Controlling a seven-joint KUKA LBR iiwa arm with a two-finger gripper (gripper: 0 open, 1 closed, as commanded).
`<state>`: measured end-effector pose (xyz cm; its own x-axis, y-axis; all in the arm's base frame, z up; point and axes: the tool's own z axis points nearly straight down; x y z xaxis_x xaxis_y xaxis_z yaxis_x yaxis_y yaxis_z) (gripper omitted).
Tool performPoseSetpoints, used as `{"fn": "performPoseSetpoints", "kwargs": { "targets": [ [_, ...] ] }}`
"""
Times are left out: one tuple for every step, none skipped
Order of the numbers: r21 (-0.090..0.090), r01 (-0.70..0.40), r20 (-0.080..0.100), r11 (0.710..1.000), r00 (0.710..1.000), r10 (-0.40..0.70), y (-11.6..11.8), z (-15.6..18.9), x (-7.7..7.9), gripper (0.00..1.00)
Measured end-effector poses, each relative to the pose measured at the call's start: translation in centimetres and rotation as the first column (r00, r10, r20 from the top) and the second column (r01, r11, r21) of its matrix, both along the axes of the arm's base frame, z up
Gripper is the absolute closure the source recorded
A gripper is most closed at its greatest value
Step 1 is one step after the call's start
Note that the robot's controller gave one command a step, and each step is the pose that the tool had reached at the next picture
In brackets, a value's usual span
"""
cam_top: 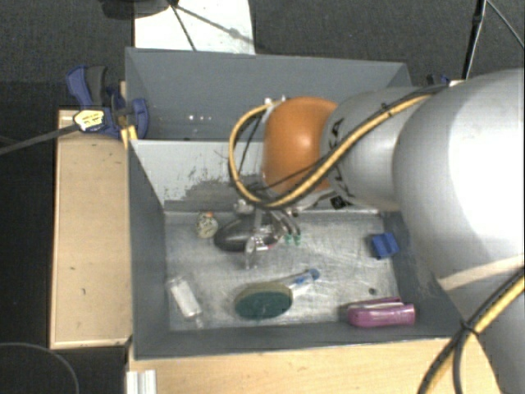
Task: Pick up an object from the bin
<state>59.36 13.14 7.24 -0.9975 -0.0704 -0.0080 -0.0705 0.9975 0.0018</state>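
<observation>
My gripper sits low just beside the dark oval lump on its left in view, spread or pinched I cannot tell, so I judge I should centre over that lump, clear of the small beige piece beyond it, before lifting straight.

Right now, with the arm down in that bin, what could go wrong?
The gripper sits low beside a dark grey oval thing near the bin's back wall; it might shove that away instead of catching it. The small beige round thing lies close by and could be knocked too.
</observation>
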Motion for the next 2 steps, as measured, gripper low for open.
{"fn": "performPoseSetpoints", "kwargs": {
  "targets": [
    [0.000,-0.002,0.005,1.000,1.000,0.002,0.0,0.2,0.1,1.00],
    [-0.001,-0.066,0.002,0.998,0.998,0.066,-2.0,14.9,-1.6,1.00]
  ]
}}
